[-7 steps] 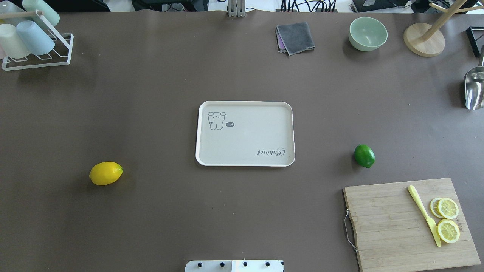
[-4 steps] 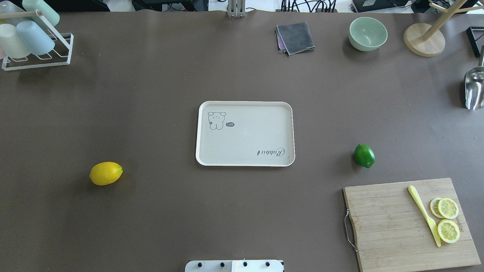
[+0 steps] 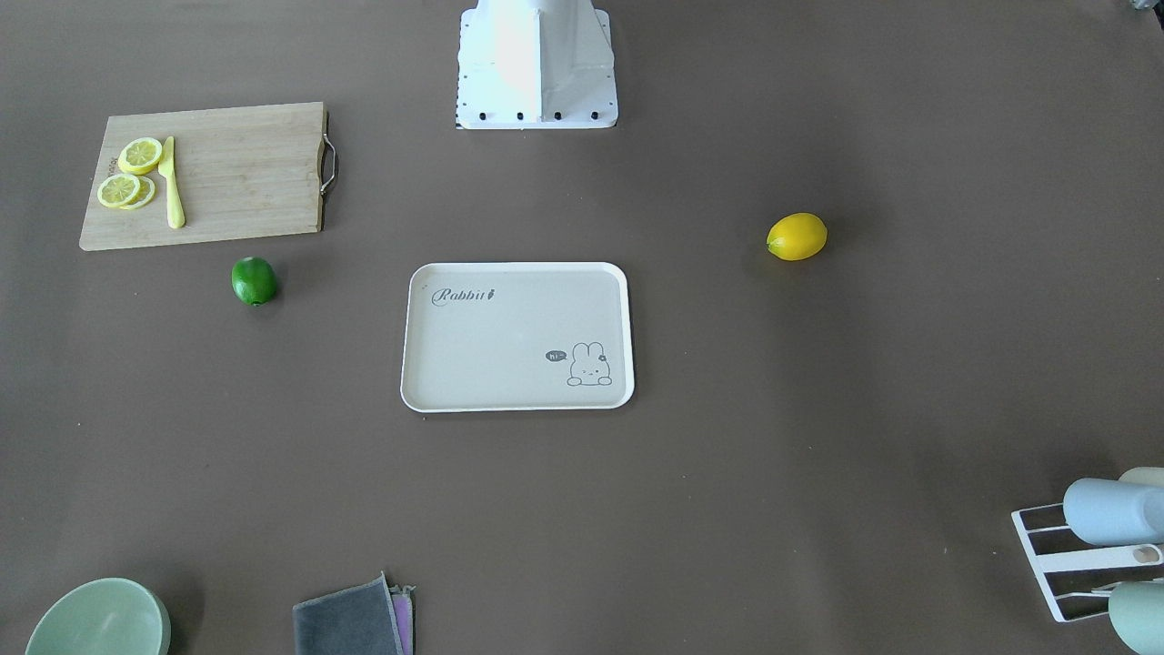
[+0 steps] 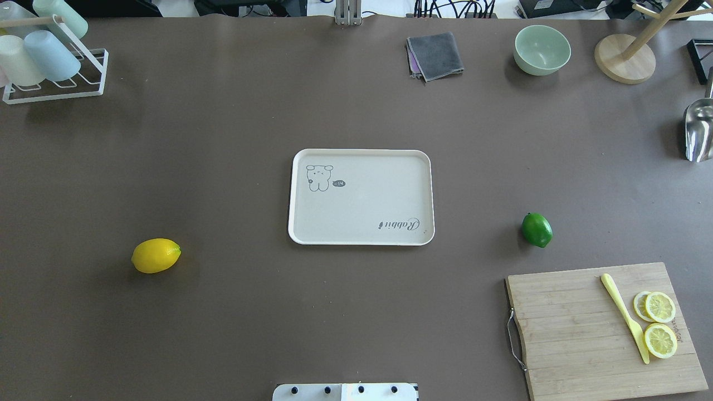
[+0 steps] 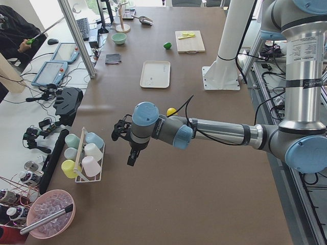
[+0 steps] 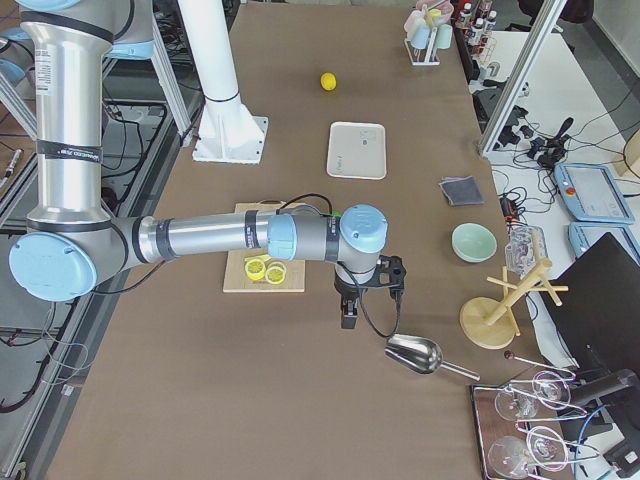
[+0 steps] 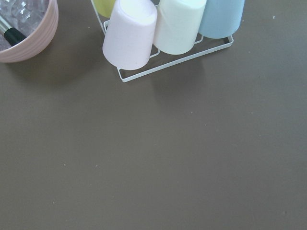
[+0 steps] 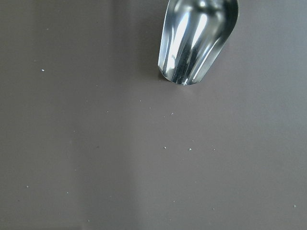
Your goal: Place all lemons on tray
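The tray (image 4: 362, 206) is seen lying flat at the middle of the desk (image 4: 223, 139), with nothing on it. The word "Rabbit" is printed in script, followed by a small carrot mark, in the tray corner nearest the robot on its right. A bunny drawing with a speech bubble reading "hi" is printed in the opposite corner.

The yellow lemon (image 4: 156, 255) is found on the bare desk to the robot's left of the tray, well apart from it and slightly nearer the robot. The green lemon (image 4: 537, 230) is found on the desk to the robot's right of the tray, also well apart.

Beyond the green lemon from the tray, a wooden cutting board (image 4: 579, 328) is placed. Lemon slices (image 4: 660, 340) and a yellow knife (image 4: 624, 317) are carried on it. A small mark is printed at its edge but cannot be read.

The left hand (image 5: 131, 154) is held over the desk far past the yellow lemon from the tray, near a rack of cups (image 7: 130, 36). The right hand (image 6: 347, 316) is held far past the cutting board from the tray, near a metal scoop (image 8: 196, 38). Whether either hand is released or clenched cannot be told.
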### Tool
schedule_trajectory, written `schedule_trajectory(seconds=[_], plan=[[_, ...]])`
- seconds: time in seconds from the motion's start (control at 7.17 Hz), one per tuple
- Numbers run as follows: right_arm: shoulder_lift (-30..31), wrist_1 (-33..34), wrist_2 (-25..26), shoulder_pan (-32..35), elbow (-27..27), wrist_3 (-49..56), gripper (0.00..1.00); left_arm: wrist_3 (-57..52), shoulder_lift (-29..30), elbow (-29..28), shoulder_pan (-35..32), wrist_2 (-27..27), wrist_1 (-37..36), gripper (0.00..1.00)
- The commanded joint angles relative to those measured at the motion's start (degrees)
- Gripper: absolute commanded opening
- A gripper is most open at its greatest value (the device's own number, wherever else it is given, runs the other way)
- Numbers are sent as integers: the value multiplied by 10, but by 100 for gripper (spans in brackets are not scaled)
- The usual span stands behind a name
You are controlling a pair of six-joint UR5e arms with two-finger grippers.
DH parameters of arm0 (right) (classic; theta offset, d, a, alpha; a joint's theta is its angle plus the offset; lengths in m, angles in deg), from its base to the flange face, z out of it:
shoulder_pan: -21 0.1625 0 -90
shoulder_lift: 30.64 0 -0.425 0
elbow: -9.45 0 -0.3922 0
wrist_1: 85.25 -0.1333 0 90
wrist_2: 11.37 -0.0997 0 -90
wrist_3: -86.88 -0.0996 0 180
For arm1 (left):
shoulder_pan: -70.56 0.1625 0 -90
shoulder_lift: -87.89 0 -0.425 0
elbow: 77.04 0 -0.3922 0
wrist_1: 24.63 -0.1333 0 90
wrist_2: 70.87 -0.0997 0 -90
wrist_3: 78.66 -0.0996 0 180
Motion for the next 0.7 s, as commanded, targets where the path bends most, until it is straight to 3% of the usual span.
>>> schedule_trajectory(seconds=[0.0, 0.14, 0.28, 0.56], plan=[[-22, 0, 0, -1, -24, 0, 100, 0, 3, -10, 22, 35, 91, 98], [-31, 0, -1, -10, -24, 0, 100, 2, 4, -20, 53, 36, 107, 98], [-30, 0, 0, -26, -22, 2, 100, 2, 3, -17, 57, 71, 129, 98], [-18, -71, -6, -43, -14, 0, 100, 2, 3, -18, 104, 95, 208, 98]])
